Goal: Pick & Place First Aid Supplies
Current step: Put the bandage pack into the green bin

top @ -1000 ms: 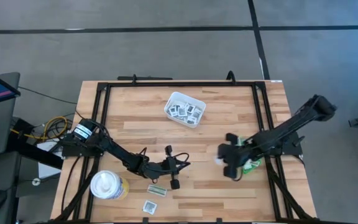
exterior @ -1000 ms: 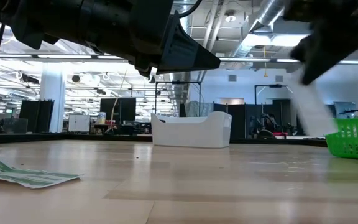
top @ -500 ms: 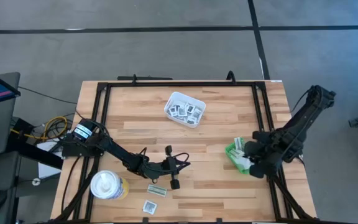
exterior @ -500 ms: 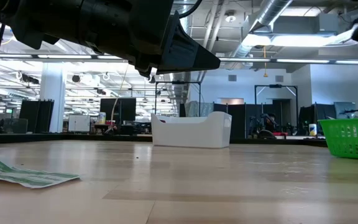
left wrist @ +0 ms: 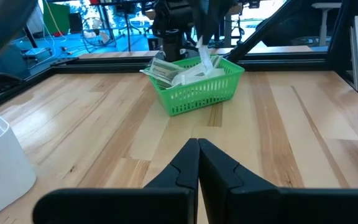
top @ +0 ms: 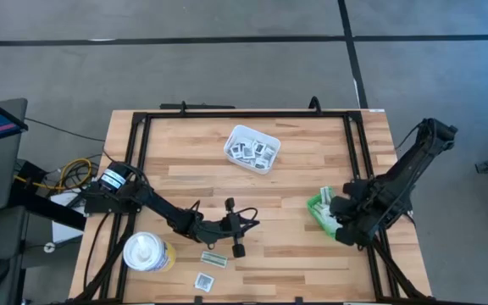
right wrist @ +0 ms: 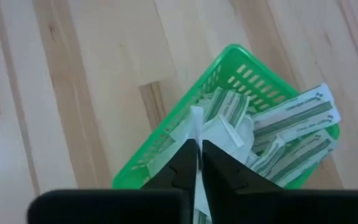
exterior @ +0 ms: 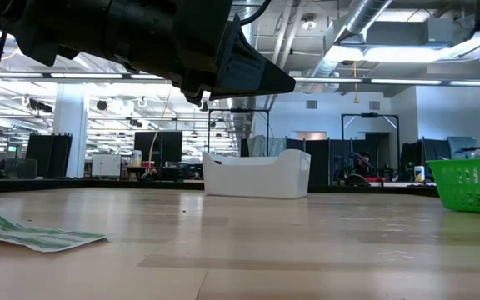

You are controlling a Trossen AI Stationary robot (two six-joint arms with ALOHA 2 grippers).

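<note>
No text is legible. Print on the strip packets in the green bin is visible, but too small to read.

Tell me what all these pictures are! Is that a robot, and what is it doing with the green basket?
Yes, it is a robot with two dark arms at a wooden table. One picture looks down from above, one looks across the tabletop, and two come from cameras on the arms' wrists. The right gripper hangs over the green basket, pinching a thin white packet above the packets already inside. The left gripper is shut and empty, waiting low over the table. A white tray holds square packets, two more packets lie near the front edge, and a white tub stands beside them.
</note>
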